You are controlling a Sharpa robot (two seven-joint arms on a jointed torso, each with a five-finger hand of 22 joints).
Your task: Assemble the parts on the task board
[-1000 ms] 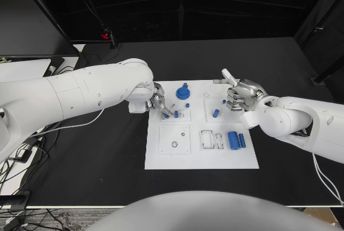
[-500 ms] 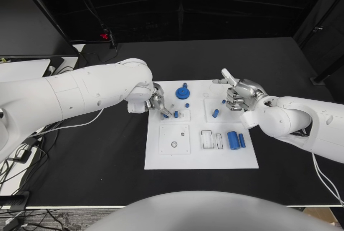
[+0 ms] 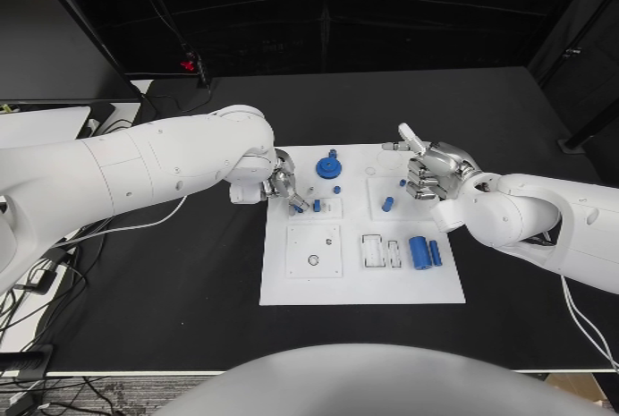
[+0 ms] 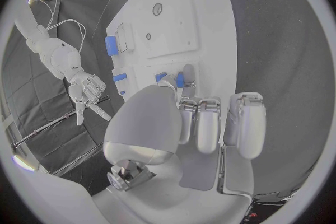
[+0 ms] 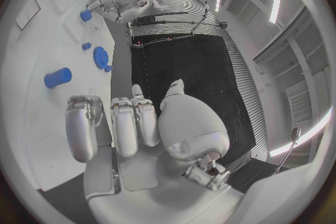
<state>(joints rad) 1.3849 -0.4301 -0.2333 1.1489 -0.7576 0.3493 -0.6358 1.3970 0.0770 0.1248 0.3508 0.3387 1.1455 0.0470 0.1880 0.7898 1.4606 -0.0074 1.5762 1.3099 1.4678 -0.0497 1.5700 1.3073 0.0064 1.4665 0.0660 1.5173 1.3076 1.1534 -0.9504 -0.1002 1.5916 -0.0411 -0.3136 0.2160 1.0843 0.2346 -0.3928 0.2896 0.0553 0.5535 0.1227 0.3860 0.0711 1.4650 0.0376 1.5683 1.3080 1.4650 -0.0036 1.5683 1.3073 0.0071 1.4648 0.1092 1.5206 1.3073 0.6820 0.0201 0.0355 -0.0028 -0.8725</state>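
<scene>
Sitting mid-table, the white task board (image 3: 361, 282) carries the blue parts. Gear (image 3: 330, 168) at the far edge with a small peg (image 3: 333, 153) just beyond it. A short peg (image 3: 316, 205) stands near the board's left edge, a tiny stud (image 3: 336, 190) close by. Another short cylinder (image 3: 388, 202) lies further right. Nearer the robot: a fat cylinder (image 3: 419, 252) and a thin pin (image 3: 436, 253) side by side, next to two white slotted blocks (image 3: 381, 252). A square plate (image 3: 314, 252) with small holes sits on the board's near-left part.

Left hand (image 3: 283, 182) is over the board's left edge, fingers curled down; the wrist view shows its fingertips (image 4: 184, 81) right at the short peg, touching or pinching it — cannot tell which.

Right hand (image 3: 432, 173) hovers over the board's far-right part, fingers (image 5: 115, 123) curled in together, one digit sticking out away from the robot. Nothing visible in it. The short cylinder lies on the board just beside it, not touched.

Black table (image 3: 168, 282) all round the board.
</scene>
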